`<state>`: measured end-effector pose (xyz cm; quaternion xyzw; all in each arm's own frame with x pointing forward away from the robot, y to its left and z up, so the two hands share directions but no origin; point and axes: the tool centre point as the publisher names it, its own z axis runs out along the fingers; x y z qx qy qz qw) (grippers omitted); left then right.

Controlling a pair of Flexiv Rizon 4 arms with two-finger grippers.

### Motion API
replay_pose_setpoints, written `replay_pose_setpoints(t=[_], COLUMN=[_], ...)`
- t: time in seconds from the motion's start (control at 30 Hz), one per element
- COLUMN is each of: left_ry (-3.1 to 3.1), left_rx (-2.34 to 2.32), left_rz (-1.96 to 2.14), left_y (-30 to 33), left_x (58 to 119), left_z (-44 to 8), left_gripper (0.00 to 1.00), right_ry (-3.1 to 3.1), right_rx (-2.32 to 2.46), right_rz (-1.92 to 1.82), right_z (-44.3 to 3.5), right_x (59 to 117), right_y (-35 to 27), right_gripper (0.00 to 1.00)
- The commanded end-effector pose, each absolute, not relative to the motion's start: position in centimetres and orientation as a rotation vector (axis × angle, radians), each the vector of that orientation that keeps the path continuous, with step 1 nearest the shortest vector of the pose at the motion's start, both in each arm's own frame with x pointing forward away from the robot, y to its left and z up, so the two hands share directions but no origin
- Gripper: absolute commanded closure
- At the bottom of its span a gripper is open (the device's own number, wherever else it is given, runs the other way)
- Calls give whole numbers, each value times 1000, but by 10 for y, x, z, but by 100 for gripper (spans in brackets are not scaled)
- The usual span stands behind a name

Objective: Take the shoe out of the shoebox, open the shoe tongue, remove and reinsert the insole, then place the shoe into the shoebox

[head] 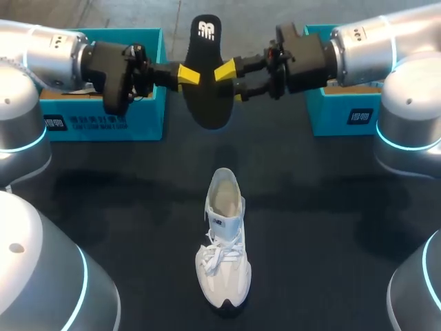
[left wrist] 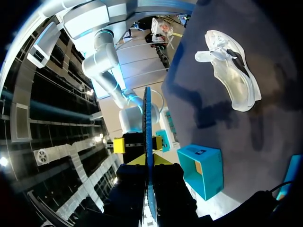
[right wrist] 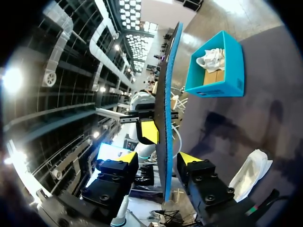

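A black insole [head: 205,83] hangs in the air above the back of the table, seen edge-on in both wrist views [left wrist: 147,118] [right wrist: 165,109]. My left gripper [head: 187,74] [left wrist: 147,161] is shut on its left side. From the right, my right gripper [head: 233,79] [right wrist: 158,158] stands open, one finger on each side of the insole's other edge with a gap showing. The white shoe [head: 224,238] [left wrist: 229,68] [right wrist: 251,172] lies on the dark table in front, toe toward the near edge, tongue pulled open.
A teal shoebox [head: 103,121] [right wrist: 218,71] stands at the back left under my left arm, with white stuff inside. A second teal box part [head: 344,114] [left wrist: 203,170] stands at the back right.
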<state>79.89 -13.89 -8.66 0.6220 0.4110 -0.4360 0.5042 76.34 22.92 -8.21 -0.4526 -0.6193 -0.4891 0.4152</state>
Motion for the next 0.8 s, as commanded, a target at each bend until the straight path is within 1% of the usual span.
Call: replay_pose_setpoints(t=[0.03,0.13,0.23,0.3,0.63,0.8], left_ry=[996,999,1001,1004,1013,1011], left_rx=[1501,1501,1500,1500,1491,1492], left_rz=[-1050,-1049,-1049,-1047,-1052,-1057], left_y=[-142,-143,-144,-144,-144,-144], left_x=[800,801,802,803,804,804], left_z=[-87,-87,-87,-87,-88,-88], left_gripper=[100,100,100,100,100,100], right_ry=[-1556,-1556,-1553,-1553,-1554,-1551], right_rx=[-1139,-1140,-1143,-1145,-1143,-1140], right_rz=[-1230,-1230,-1231,-1230,-1233,-1238], right_z=[-84,-86,-87,-87,-90,-91], right_x=[764,765,765,765,767,768], right_y=[235,236,237,237,239,239], right_gripper=[50,51,58,60,65,71])
